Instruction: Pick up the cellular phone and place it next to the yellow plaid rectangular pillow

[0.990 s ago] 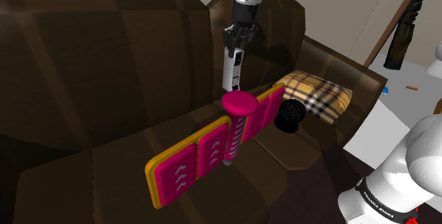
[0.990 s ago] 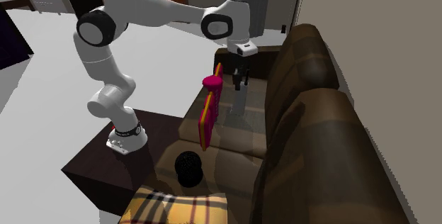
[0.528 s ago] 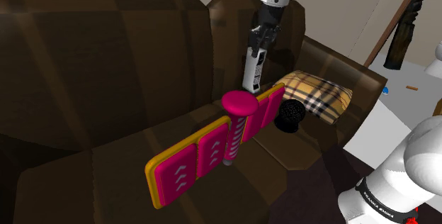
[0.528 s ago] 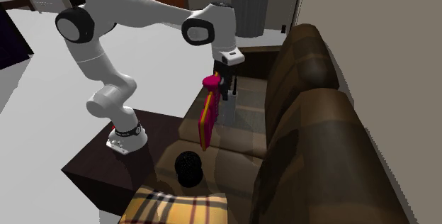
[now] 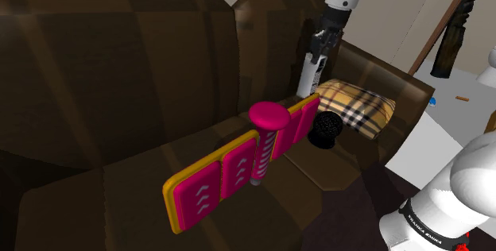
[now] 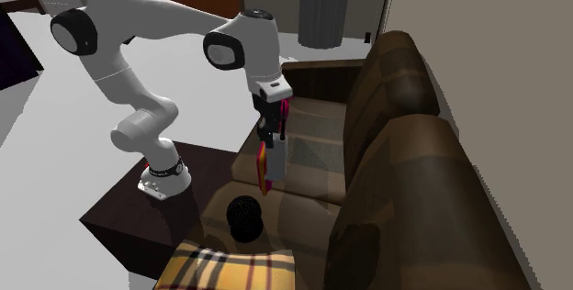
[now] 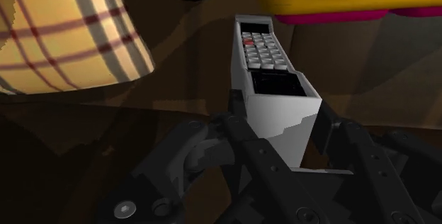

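Brown sofa (image 5: 119, 67) cushions spread across the shoulder view. Nearest on the seat stands a pink-and-yellow board (image 5: 230, 170) on its edge, with a pink knobbed post in front of it. Past its far end sits a black ball (image 5: 324, 129), just beside the plaid pillow (image 5: 354, 102), which lies in the sofa's corner.

Farther back, above the seat, the pincer (image 5: 315, 51) hangs clamped on the upper end of a grey phone (image 5: 306, 76). The phone's long axis runs nearly straight down from the fingers, and its lower end is clear of the cushion. In the wrist view the fingers grip its sides and the keypad faces the camera.

The pillow lies below the phone and toward the shoulder view's right, near but not under it. Judging by this, the move left is a short carry that way and then a descent onto the bare seat beside the pillow.
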You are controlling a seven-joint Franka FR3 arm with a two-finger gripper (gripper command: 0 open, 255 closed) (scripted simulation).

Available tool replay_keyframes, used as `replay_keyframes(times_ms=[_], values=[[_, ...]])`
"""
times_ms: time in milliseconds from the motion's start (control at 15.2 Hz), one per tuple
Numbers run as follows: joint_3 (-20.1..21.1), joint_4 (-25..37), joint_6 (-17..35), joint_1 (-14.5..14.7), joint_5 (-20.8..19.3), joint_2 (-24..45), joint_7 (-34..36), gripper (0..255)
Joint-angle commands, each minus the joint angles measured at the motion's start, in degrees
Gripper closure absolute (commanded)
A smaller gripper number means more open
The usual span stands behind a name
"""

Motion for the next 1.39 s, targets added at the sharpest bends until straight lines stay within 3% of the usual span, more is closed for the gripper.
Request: replay_keyframes(times_ms=[0,660,1320], values=[[-1.7,-1.5,0.3,-1.0,-0.3,-1.3,-2.6,255],[-11.4,-4.7,0.0,-6.3,-3.2,-5.3,-16.2,255],[-21.9,-1.5,-0.1,-11.1,-5.3,-3.0,-30.6,255]])
